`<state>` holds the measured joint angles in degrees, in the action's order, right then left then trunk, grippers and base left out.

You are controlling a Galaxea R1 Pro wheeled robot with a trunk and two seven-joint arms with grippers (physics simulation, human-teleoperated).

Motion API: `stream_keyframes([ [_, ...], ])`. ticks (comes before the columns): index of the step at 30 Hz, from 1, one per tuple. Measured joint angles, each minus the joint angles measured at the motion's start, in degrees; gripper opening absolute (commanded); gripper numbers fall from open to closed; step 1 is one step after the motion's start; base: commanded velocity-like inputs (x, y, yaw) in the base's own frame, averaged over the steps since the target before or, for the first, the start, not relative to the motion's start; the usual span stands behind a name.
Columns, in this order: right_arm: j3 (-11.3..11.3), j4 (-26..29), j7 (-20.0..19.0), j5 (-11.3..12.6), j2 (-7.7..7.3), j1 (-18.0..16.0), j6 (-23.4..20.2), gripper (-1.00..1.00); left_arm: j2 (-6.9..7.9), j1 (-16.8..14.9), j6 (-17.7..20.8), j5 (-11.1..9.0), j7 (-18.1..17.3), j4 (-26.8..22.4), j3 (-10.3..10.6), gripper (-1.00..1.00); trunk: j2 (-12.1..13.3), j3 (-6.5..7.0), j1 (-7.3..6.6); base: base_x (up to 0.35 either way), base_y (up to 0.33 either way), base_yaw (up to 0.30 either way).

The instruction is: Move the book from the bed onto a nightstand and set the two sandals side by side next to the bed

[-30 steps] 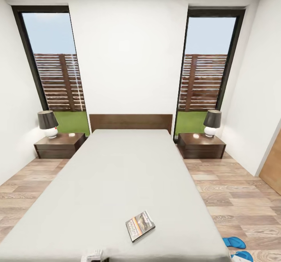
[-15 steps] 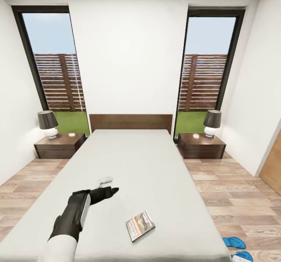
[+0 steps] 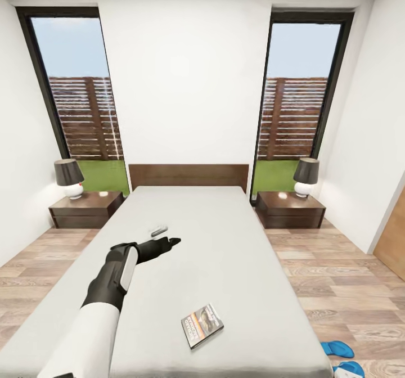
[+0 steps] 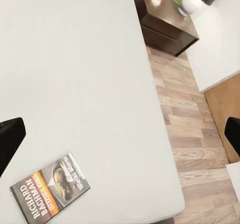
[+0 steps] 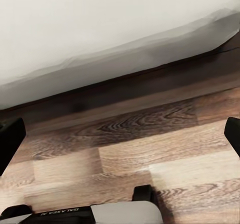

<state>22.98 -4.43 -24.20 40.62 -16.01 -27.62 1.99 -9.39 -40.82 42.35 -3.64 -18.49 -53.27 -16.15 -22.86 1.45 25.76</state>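
Since half-second ago, our left gripper (image 3: pixel 164 238) reached further up bed (image 3: pixel 225 243), jaws wide, empty. Book (image 3: pixel 202 325) lies near foot, toward our right. We should swing back, descend squarely over cover. Right jaws wide.

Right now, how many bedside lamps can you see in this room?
2. One lamp stands on the nightstand left of the bed; the other lamp stands on the nightstand to its right, each before a tall window.
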Motion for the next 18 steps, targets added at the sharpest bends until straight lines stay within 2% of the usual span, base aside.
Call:
stream_keyframes([
  [18, -0.07, 0.00, -0.64, 0.08, -0.01, 0.00, -0.14, 1.00, -0.19, -0.02, -0.04, -0.26, -0.45, 0.51, -0.02, 1.00, 0.00, -1.60, 0.00, 0.000, 0.000, 0.000],
])
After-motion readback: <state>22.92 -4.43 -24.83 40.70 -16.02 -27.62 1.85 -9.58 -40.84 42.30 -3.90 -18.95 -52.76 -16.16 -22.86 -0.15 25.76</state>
